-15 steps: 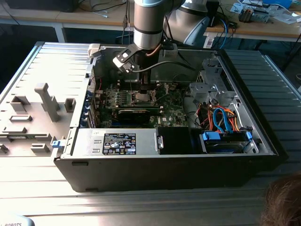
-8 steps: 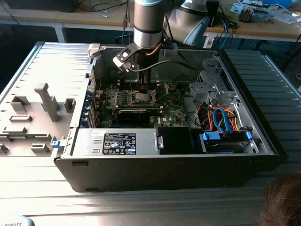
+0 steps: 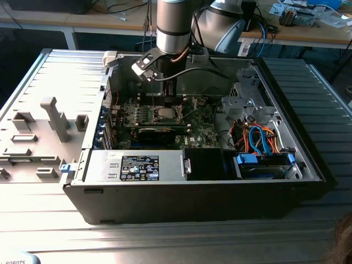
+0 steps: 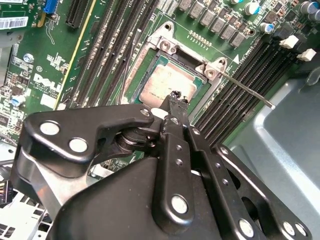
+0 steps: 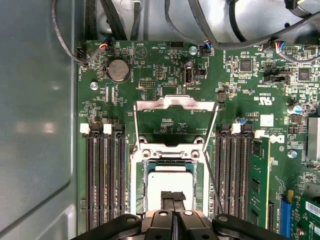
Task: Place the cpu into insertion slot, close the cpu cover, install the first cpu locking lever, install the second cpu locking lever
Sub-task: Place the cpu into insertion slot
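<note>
Exterior view first: the arm (image 3: 173, 27) is hanging over the open computer case (image 3: 192, 201) from twelve o'clock, and the gripper (image 3: 169, 102) is hovering low over the middle of the green board (image 3: 204, 129). The cpu (image 3: 165, 114) is lying right beneath it as a small pale square. At three o'clock from the chip, orange and blue cables (image 3: 258, 140) are bunching up. At six o'clock the power supply box (image 3: 143, 165) is sitting, and at nine o'clock, outside the case, a grey plate (image 3: 66, 71) is lying flat.

Now the second wrist view: the gripper (image 4: 176, 100) is showing its fingers pinched together, clenched on nothing I can see. The tips are hanging over one edge of the cpu (image 4: 167, 84); contact I cannot tell. A thin locking lever (image 4: 247, 91) is sticking out free across the memory slots (image 4: 235, 70).

First wrist view: the cpu (image 5: 169, 180) is sitting square inside the insertion slot (image 5: 141, 190), the gripper (image 5: 173, 196) is closing tip against tip above it, and the cpu cover (image 5: 175, 102) is lying swung open beyond the slot's hinge.
</note>
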Robot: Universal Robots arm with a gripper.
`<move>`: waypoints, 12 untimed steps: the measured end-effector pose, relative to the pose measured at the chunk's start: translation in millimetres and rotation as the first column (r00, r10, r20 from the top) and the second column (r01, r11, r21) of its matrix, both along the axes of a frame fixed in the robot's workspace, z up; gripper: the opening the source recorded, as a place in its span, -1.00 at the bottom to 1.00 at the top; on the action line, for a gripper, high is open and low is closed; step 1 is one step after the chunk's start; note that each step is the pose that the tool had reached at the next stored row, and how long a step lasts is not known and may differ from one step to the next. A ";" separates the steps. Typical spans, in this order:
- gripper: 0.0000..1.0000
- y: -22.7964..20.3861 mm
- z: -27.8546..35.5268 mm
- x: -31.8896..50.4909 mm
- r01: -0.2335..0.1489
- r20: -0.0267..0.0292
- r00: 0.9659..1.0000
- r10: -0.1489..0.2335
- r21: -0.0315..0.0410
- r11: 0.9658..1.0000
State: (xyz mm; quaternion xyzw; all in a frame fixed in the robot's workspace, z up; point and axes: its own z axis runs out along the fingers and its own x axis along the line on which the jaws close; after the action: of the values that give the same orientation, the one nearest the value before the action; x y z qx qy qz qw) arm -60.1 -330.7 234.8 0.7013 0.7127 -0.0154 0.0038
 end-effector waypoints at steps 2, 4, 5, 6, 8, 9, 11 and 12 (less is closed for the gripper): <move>-0.79 0.0 1.5 0.0 0.000 0.000 1.000 0.000 0.000 1.000; -0.79 0.0 2.7 0.0 0.000 0.000 1.000 0.000 0.000 1.000; -0.79 0.0 3.0 0.0 0.000 0.000 1.000 0.000 0.000 1.000; -0.79 0.0 3.5 0.0 0.000 0.000 1.000 0.000 0.000 1.000; -0.79 0.0 4.4 0.0 0.000 0.000 1.000 0.000 0.000 1.000; -0.79 0.0 5.0 0.0 0.000 0.000 1.000 0.000 0.000 1.000; -0.79 0.0 5.8 0.0 0.000 0.000 1.000 0.000 0.000 1.000; -0.79 0.0 6.5 0.0 0.000 0.000 1.000 0.000 0.000 1.000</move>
State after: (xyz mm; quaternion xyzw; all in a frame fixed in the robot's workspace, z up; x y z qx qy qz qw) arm -60.1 -330.7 241.2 0.7013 0.7127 -0.0154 0.0038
